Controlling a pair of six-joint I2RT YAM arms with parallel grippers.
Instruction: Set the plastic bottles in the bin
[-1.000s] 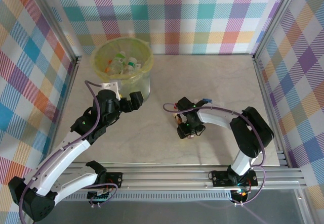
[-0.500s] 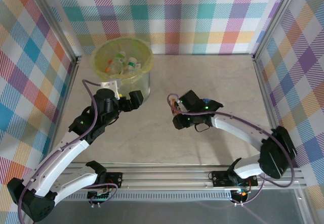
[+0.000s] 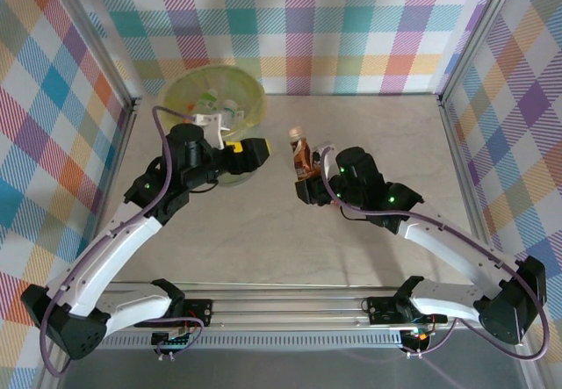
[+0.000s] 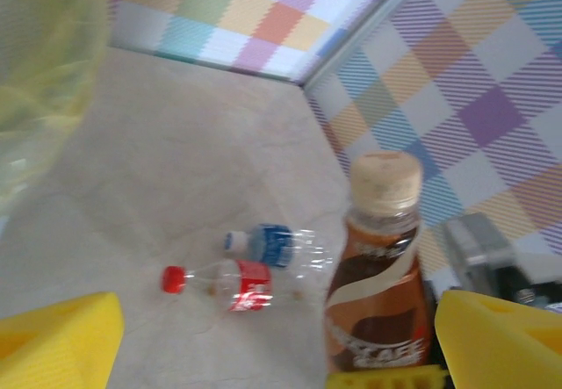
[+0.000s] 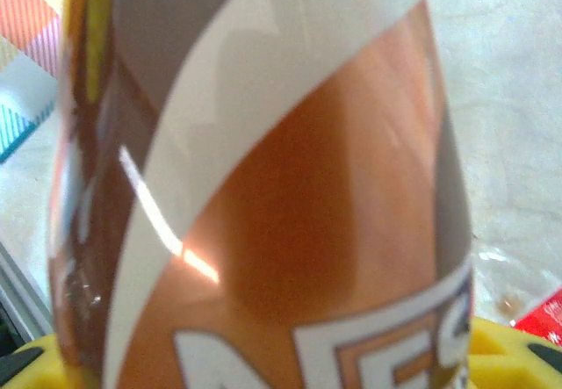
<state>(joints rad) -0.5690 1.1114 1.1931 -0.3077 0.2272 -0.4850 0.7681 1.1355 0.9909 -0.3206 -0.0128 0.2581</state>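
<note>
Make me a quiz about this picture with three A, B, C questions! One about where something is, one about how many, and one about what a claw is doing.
1. Where is the bin?
A) back left corner of the table
B) back right corner
C) between the arm bases

2. How many clear bottles lie on the table beyond the brown bottle?
A) none
B) two
C) five

3. The right claw is:
A) open and empty
B) shut on the brown bottle
C) inside the bin

Answers: 1 A, it stands at the back left. 2 B, a blue-labelled one and a red-capped one lie there. 3 B, the bottle sits clamped in it.
</note>
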